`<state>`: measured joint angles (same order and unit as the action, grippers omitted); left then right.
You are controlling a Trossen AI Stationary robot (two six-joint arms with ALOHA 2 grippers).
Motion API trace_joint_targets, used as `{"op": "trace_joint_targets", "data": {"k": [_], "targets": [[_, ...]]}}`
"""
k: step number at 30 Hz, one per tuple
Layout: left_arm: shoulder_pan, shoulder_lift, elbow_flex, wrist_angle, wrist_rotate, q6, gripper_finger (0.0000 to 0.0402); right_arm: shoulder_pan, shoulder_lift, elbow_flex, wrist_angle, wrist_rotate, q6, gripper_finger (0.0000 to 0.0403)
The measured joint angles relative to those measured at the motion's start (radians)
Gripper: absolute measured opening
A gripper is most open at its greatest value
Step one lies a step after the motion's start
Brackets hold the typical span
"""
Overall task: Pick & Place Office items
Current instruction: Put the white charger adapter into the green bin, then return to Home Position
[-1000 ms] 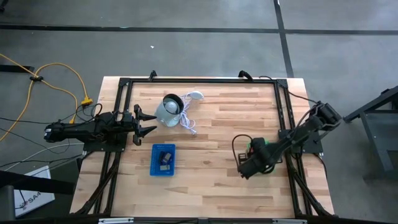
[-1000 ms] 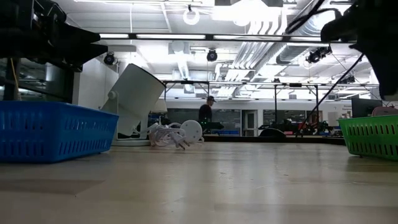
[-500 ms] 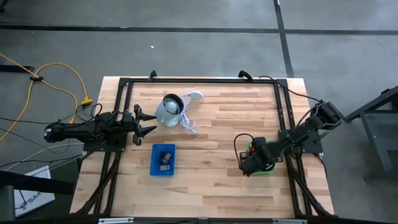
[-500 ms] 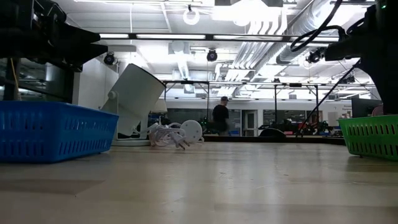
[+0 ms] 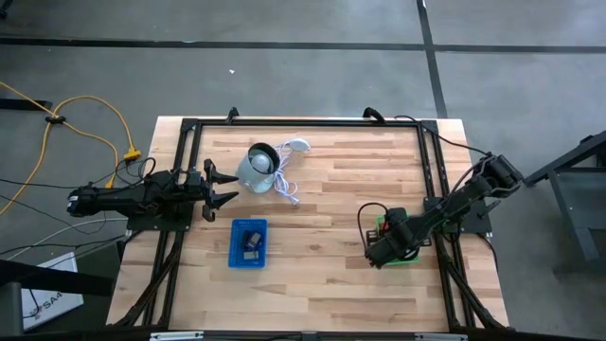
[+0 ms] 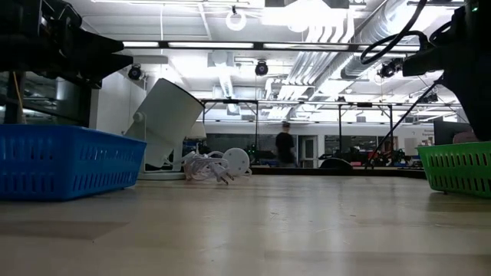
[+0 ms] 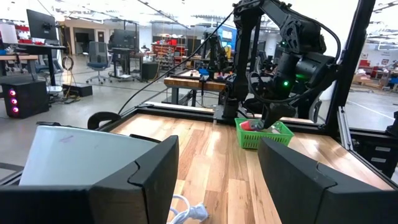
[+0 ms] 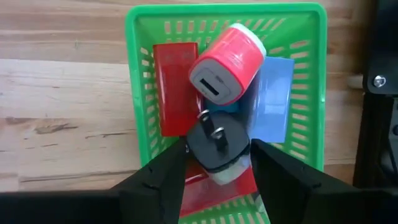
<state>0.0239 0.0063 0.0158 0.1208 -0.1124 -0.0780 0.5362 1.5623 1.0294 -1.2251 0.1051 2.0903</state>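
My right gripper (image 8: 219, 152) points down over the green basket (image 8: 224, 12) near the table's right edge, open. A black plug-like piece (image 8: 214, 146) with two prongs sits between its fingers. It lies on top of a flat red block (image 8: 176, 87), a pink-red cube (image 8: 227, 62) and a pale-blue block (image 8: 273, 99) in the basket. My left gripper (image 5: 222, 189) waits open and level at the table's left side. A blue tray (image 5: 248, 243) on the table's left part holds a dark piece. My right gripper's fingers (image 8: 171, 171) come from above and stand close against two opposite sides of the black plug-like piece (image 8: 193, 146). I cannot tell whether they touch it. The piece sits on the pile in the basket, prongs up.
A grey-white round object (image 5: 256, 169) with a white cord (image 5: 289, 182) lies behind the blue tray. A black frame (image 5: 431, 189) runs along the table's edges, close to the basket. Bare wood lies between tray and basket. A person walks in the room beyond.
My right gripper has sunk a little and shifted slightly toward the table's right edge, over the green basket, then kept still. The person in the background has walked to the right.
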Motion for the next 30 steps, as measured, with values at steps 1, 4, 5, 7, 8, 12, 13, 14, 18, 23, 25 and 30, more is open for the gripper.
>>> {"op": "trace_joint_targets", "data": {"k": [1,4,5,7,8,12,13,14,18,23,25,30], "targets": [[0.0,0.0,0.0,0.0,0.0,0.0,0.0212,0.0,0.0,0.0,0.0,0.0,0.0,0.0171],[0.0,0.0,0.0,0.0,0.0,0.0,0.0212,0.0,0.0,0.0,0.0,0.0,0.0,0.0179],[0.0,0.0,0.0,0.0,0.0,0.0,0.0212,0.0,0.0,0.0,0.0,0.0,0.0,0.0181],[0.0,0.0,0.0,0.0,0.0,0.0,0.0212,0.0,0.0,0.0,0.0,0.0,0.0,0.0185],[0.0,0.0,0.0,0.0,0.0,0.0,0.0212,0.0,0.0,0.0,0.0,0.0,0.0,0.0186],[0.0,0.0,0.0,0.0,0.0,0.0,0.0212,0.0,0.0,0.0,-0.001,0.0,0.0,0.0187],[0.0,0.0,0.0,0.0,0.0,0.0,0.0212,0.0,0.0,0.0,-0.001,0.0,0.002,0.0187],[0.0,0.0,0.0,0.0,0.0,0.0,0.0212,0.0,0.0,0.0,-0.001,0.0,0.006,0.0188],[0.0,0.0,0.0,0.0,0.0,0.0,0.0212,0.0,0.0,0.001,-0.001,-0.004,0.011,0.0188],[0.0,0.0,0.0,0.0,0.0,0.0,0.0212,0.0,-0.038,0.001,-0.008,-0.021,0.037,0.0188],[0.0,0.0,0.0,0.0,0.0,0.0,0.0212,0.0,-0.062,0.001,-0.007,-0.022,0.038,0.0188],[0.0,0.0,0.0,0.0,0.0,0.0,0.0212,0.0,-0.129,0.001,-0.001,0.007,0.038,0.0188]]}}
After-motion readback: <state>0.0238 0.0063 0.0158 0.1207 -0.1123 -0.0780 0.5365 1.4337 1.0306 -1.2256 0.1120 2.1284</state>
